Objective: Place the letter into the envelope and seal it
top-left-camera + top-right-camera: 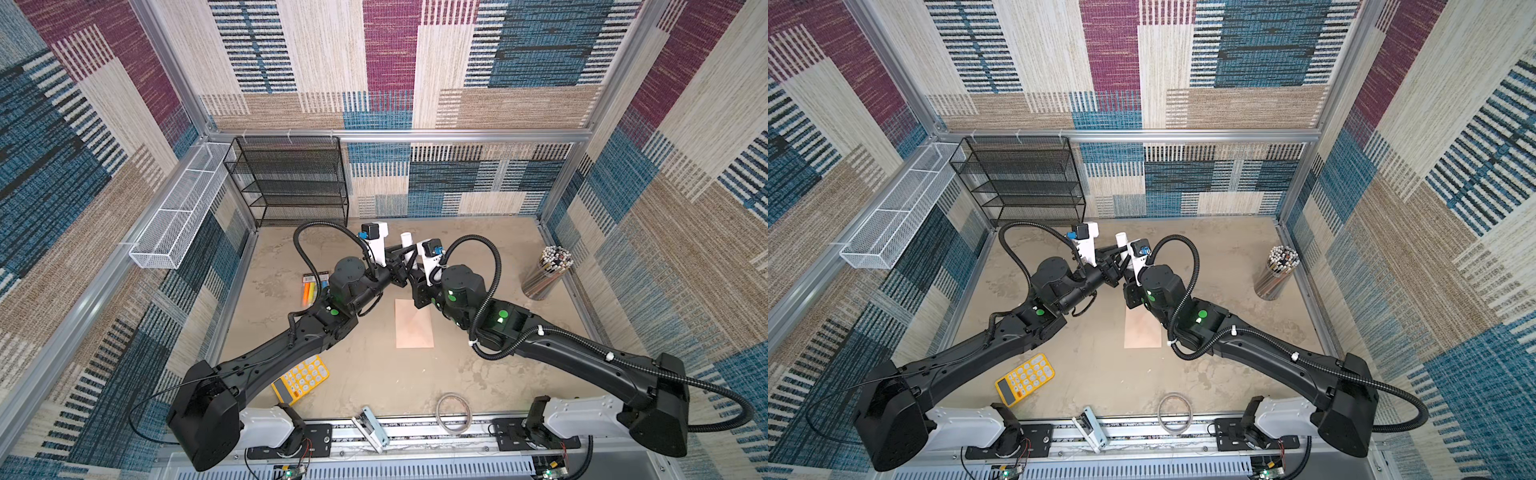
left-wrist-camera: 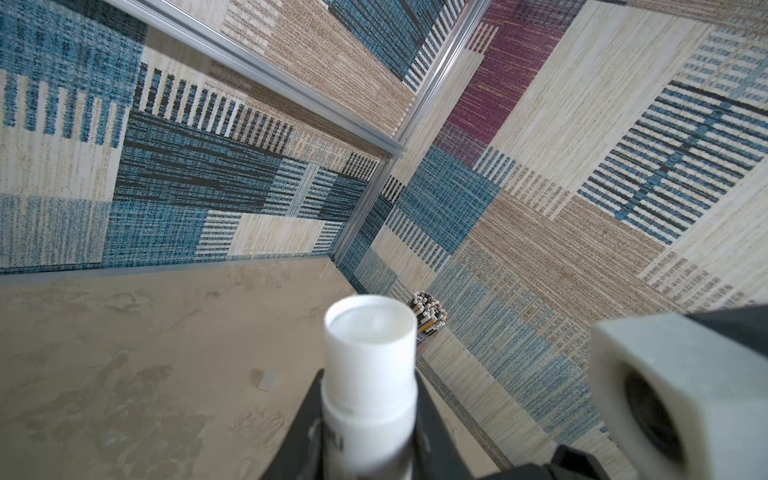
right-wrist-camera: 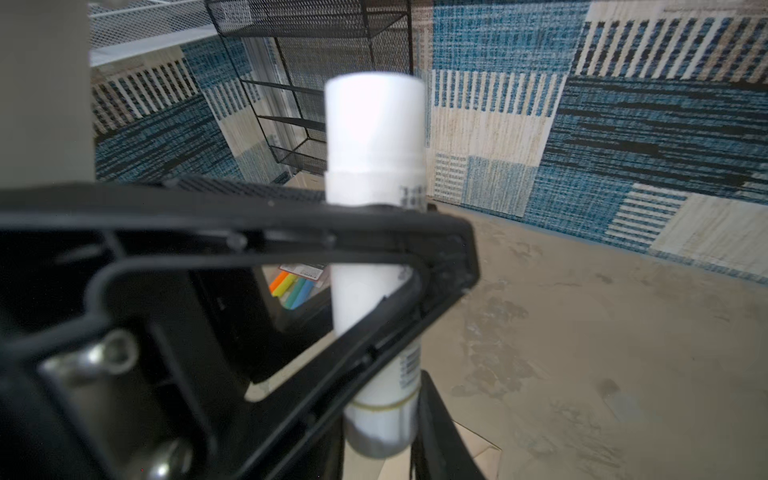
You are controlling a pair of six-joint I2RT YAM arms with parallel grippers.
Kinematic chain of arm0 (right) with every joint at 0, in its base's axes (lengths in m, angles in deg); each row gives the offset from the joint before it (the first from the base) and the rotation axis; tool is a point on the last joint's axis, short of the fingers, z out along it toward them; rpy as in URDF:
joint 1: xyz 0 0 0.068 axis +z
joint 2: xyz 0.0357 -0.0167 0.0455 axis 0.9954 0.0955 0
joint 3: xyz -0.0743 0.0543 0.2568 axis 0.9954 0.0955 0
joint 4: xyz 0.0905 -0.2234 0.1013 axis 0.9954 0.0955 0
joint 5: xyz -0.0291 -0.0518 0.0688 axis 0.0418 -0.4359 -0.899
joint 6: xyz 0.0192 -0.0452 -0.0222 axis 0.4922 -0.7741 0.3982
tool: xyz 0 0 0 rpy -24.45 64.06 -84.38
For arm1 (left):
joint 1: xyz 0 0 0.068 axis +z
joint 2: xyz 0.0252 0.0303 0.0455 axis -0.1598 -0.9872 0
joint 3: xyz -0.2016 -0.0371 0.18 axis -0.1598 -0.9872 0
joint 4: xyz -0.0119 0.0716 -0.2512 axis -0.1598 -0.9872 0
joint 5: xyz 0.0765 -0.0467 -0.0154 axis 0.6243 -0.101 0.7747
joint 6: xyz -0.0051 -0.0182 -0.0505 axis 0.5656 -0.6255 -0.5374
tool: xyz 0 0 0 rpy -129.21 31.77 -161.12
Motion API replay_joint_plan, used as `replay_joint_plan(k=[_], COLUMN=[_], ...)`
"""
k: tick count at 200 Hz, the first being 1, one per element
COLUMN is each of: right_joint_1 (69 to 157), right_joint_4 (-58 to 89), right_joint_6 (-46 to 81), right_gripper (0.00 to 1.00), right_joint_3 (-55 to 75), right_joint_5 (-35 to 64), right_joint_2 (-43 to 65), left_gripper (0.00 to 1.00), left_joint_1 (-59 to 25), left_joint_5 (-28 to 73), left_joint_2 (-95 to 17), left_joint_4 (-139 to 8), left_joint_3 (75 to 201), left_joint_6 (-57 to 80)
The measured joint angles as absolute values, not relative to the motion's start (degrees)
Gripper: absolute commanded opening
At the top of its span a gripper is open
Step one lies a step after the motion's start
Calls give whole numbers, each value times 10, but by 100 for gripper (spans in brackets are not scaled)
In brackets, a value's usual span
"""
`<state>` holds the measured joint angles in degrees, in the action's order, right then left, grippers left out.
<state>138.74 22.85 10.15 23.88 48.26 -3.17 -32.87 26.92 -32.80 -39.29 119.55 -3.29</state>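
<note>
Patchwork woven wall panels in blue, maroon and cream enclose the mottled beige bench; in both top views the pale peach-pink paper envelope lies flat near its middle. Left wrist view: left gripper clamps a white capped plastic tube. Right wrist view: right gripper pinches that tube's base.
</note>
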Motion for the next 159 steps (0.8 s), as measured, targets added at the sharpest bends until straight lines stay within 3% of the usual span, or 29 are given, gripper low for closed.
replay_joint_plan(k=[26,56,81,109,159], right_joint_1=[1390,1388,1373,1341,1264], right_joint_4=[218,140,85,41,-58], right_joint_6=[88,61,53,61,123], right_gripper=[29,51,60,62,57], right_joint_3=[259,315,358,416,459], right_joint_5=[482,443,393,292,106], right_joint_2=[-37,-68,-95,-135,-145], left_gripper=[0,0,0,0,0], left_joint_1=[-327,-296,-252,-231,-215], left_joint_5=[269,201,164,113,24], left_joint_2=[-324,-306,-295,-287,-307], left_joint_4=[-393,-418,-426,-426,-374], left_joint_3=[1186,1185,1185,1190,1193], left_joint_6=[-34,-35,-57,-81,-118])
